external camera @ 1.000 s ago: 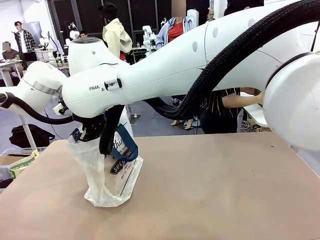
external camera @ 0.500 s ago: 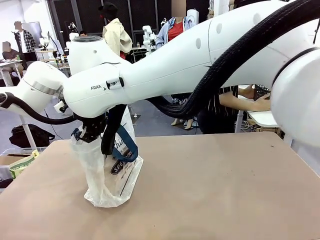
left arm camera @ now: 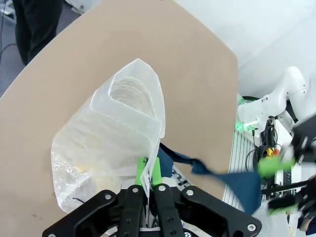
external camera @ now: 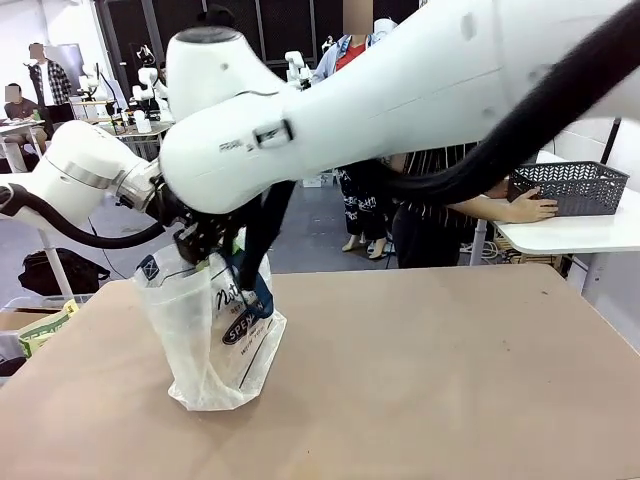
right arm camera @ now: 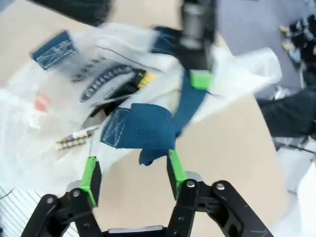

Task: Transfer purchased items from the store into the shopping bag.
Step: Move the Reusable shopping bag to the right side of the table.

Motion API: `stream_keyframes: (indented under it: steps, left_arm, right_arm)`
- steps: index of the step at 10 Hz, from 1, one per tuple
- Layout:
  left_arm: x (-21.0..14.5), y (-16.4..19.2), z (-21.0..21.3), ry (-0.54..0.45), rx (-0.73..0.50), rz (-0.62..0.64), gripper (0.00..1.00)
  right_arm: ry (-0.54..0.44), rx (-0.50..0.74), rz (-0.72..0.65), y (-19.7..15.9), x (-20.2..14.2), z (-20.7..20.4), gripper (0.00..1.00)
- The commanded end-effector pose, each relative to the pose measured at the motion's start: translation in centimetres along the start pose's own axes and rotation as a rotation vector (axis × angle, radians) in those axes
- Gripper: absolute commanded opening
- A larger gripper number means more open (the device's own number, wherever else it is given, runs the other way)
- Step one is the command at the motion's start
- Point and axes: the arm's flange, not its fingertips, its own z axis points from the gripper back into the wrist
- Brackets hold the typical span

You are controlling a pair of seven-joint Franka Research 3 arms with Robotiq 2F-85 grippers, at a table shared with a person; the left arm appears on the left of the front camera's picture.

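The translucent shopping bag [external camera: 215, 340] stands upright on the brown table [external camera: 430, 380]. My left gripper [left arm camera: 149, 173] is shut on the bag's rim, holding the bag's mouth [left arm camera: 126, 96] up. My right gripper [right arm camera: 133, 173] is open just above the bag. One navy strap handle [right arm camera: 143, 128] hangs loose between its green pads [right arm camera: 91, 174] without being pinched. Slim stick-like purchased items [right arm camera: 74, 140] and a yellow piece [right arm camera: 144, 78] show through the bag's wall. The store, a dark grey lattice basket [external camera: 570, 187], sits on a white side table at the far right.
A person's hand [external camera: 525, 208] rests by the basket, on the white side table [external camera: 570, 235]. My right arm [external camera: 400, 100] crosses from the right, high above the table. Bare tabletop stretches to the right of the bag. Clutter sits past the table's left edge [external camera: 45, 330].
My right gripper has opened and let go of the navy handle, and the right arm has lifted, uncovering the basket behind it. The left gripper stays clamped on the bag's rim.
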Motion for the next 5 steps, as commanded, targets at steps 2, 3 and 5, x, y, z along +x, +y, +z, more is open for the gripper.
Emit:
stream_keyframes:
  steps: [2,3,5]
  left_arm:
    - [-0.6,-0.3,0.3,0.024,0.036,-0.018,0.0]
    - [-0.7,-0.5,0.3,0.023,0.035,-0.021,0.0]
    - [-0.7,-0.8,0.2,0.049,0.055,-0.036,0.0]
  right_arm:
    - [-0.034,-0.109,-0.215,-4.6,-6.9,3.5,1.0]
    - [-0.044,-0.109,-0.321,-7.0,-9.1,4.7,1.0]
    - [-0.008,-0.164,-0.575,-12.6,-14.7,5.8,1.0]
